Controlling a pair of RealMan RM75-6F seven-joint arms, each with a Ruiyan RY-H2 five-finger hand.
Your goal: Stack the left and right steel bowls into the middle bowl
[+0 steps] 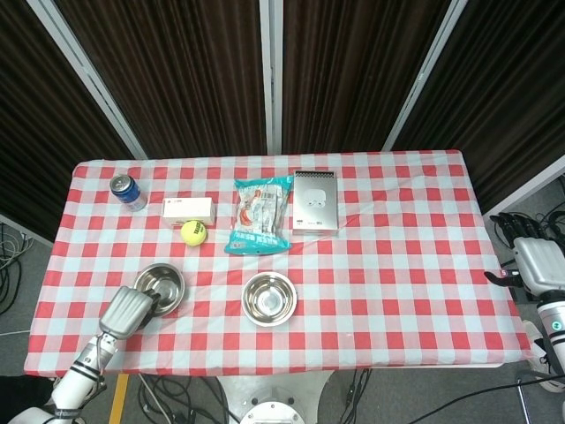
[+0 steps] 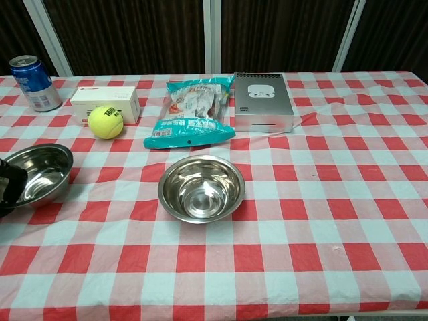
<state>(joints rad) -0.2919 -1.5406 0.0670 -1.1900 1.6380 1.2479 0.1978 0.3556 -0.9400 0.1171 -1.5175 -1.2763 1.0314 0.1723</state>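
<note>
A steel bowl point(image 1: 269, 299) point(image 2: 201, 188) stands upright near the table's front middle. To its left a second steel bowl point(image 1: 162, 283) point(image 2: 44, 171) is tilted, with my left hand point(image 1: 129, 309) point(image 2: 8, 184) gripping its near rim, dark fingers reaching inside. No other steel bowl shows in either view. My right hand point(image 1: 533, 261) hangs beyond the table's right edge with its fingers apart and nothing in it; the chest view does not show it.
Along the back lie a blue can point(image 1: 129, 191), a white box point(image 1: 188, 209), a tennis ball point(image 1: 193, 232), a snack bag point(image 1: 260, 215) and a silver box point(image 1: 315, 202). The red-checked tablecloth point(image 1: 397, 265) covers the table.
</note>
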